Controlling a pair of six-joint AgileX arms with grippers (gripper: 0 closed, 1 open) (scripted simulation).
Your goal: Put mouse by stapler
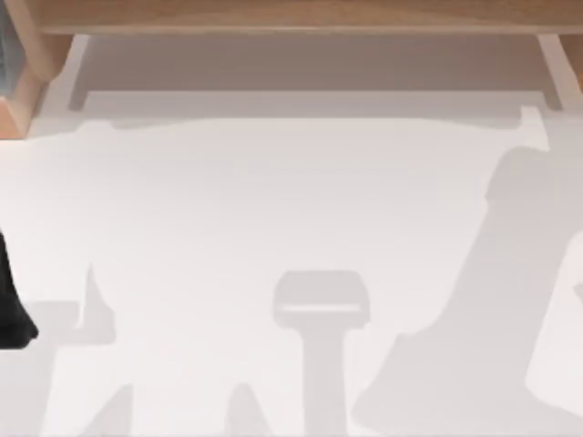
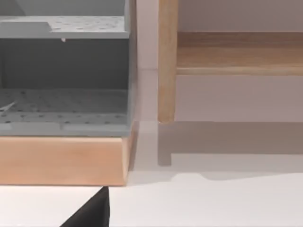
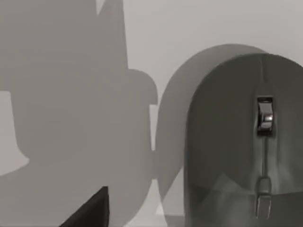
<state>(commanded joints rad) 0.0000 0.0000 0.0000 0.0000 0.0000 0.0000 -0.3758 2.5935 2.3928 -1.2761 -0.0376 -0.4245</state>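
Mouse [image 3: 241,142] sits close under the right wrist camera, dark grey, resting flat on the white table [image 3: 71,94], its scroll wheel [image 3: 264,116] set along the centre line between the two buttons. Broad grey shadows lie on the table just beside the mouse. A dark wedge [image 3: 90,210] at the edge of the right wrist view may be part of the right gripper; whether its fingers are apart or closed, cannot tell, and nothing is seen in its hold. From the top view, the table [image 1: 273,200] carries only soft arm and gripper shadows; a black piece of the left arm [image 1: 11,309] pokes in at the table's left edge. Left gripper's own state: cannot tell, only a dark wedge [image 2: 90,210] shows in the left wrist view. Farther from the mouse, at the table's far edge, a pale wooden shelf frame [image 1: 291,16] runs across, with an upright post [image 2: 166,61] standing on the table. Just beside that post, at the far left corner, stands a grey perforated organiser [image 2: 64,80] on a wooden base [image 2: 61,161].
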